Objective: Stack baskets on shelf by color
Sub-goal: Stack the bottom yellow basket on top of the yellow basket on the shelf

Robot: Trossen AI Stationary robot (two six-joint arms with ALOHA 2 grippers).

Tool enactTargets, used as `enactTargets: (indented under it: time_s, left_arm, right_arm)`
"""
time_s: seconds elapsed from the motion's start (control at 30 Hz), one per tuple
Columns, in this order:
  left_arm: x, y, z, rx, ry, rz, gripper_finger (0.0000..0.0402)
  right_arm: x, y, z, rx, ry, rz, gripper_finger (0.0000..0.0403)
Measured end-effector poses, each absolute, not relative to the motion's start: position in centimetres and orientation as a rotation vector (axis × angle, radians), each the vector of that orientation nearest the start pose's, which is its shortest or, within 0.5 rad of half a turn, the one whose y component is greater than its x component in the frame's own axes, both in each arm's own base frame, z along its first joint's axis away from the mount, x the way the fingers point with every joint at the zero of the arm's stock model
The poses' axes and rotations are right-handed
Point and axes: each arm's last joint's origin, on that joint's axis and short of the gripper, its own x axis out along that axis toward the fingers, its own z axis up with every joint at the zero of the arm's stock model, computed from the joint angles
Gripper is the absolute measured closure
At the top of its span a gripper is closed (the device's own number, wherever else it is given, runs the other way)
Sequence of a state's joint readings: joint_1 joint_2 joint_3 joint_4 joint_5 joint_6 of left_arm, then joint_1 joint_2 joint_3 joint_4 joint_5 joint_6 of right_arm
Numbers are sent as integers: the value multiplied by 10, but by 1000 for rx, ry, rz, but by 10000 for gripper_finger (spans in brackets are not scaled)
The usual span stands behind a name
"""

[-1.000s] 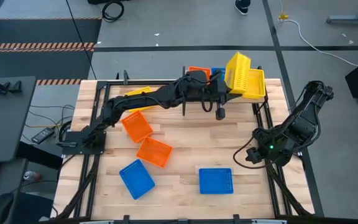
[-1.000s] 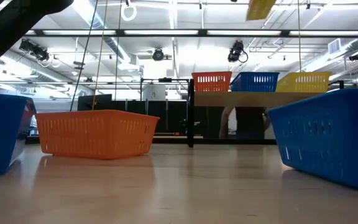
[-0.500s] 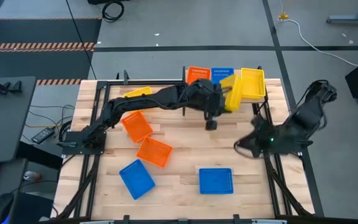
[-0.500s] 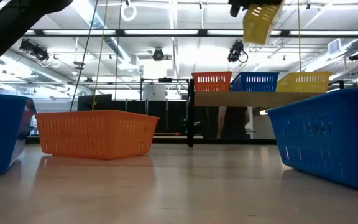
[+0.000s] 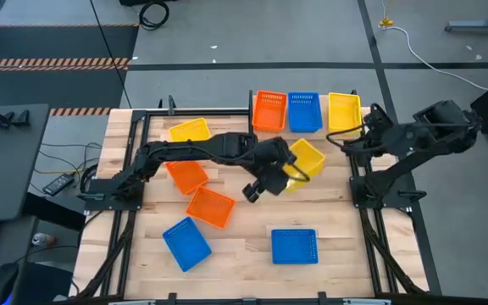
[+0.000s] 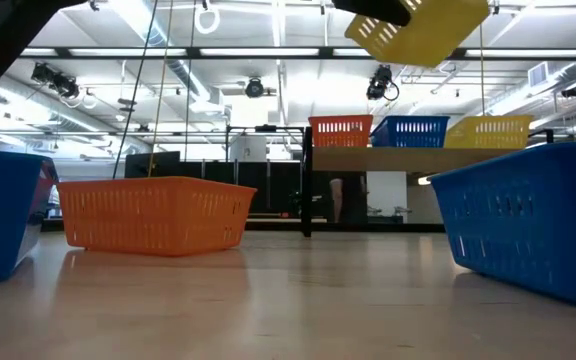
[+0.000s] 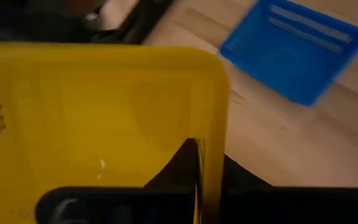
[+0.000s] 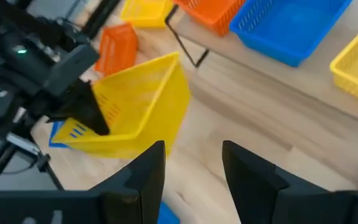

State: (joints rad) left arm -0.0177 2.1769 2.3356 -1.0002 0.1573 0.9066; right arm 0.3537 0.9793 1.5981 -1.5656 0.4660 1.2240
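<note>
A second ago my left gripper [image 5: 285,172] had the yellow perforated plastic basket [image 5: 307,158] tipped high over the raised light-wood shelf [image 6: 408,158] at twelve o'clock. Now I have carried it back down and away from the shelf. It hangs tilted in the air just past the table's middle toward one o'clock, clear of the boards below. My left fingers are clamped on its rim.

My right arm has also moved. It was folded low at three o'clock and has swung up toward the shelf's right end. My right gripper [image 8: 191,152] has its fingers spread with nothing between them, and it faces the carried basket.

The shelf holds one orange mesh basket [image 5: 269,110], one blue mesh basket [image 5: 303,112] and one yellow mesh basket [image 5: 344,113], side by side.

I judge the stack did not seat, so the yellow pile is not yet begun. A handover or a fresh approach looks likely. Five baskets wait on the table from ten round to six o'clock.
</note>
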Motion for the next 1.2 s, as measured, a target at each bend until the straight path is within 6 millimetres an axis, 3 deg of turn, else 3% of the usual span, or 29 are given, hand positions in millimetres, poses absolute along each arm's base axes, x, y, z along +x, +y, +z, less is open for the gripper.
enactTargets:
  time_s: [0.27,0.43,0.6,0.8,1.07,1.2]
  left_arm:
    - [464,-29,345,870,698,-598,395]
    - [461,-31,343,866,731,-618,395]
    - [460,-34,342,865,743,-630,395]
    - [461,-38,343,881,735,-620,395]
    - [461,-40,342,918,764,-568,394]
    - [463,-39,344,903,776,-482,384]
  right_arm:
    - [125,15,426,837,873,-557,237]
    - [152,11,425,876,885,-460,235]
    - [167,2,424,918,890,-415,235]
    - [195,-4,406,925,1087,-333,235]
    - [211,-13,387,874,1250,-358,237]
    - [212,-17,385,848,1264,-342,268]
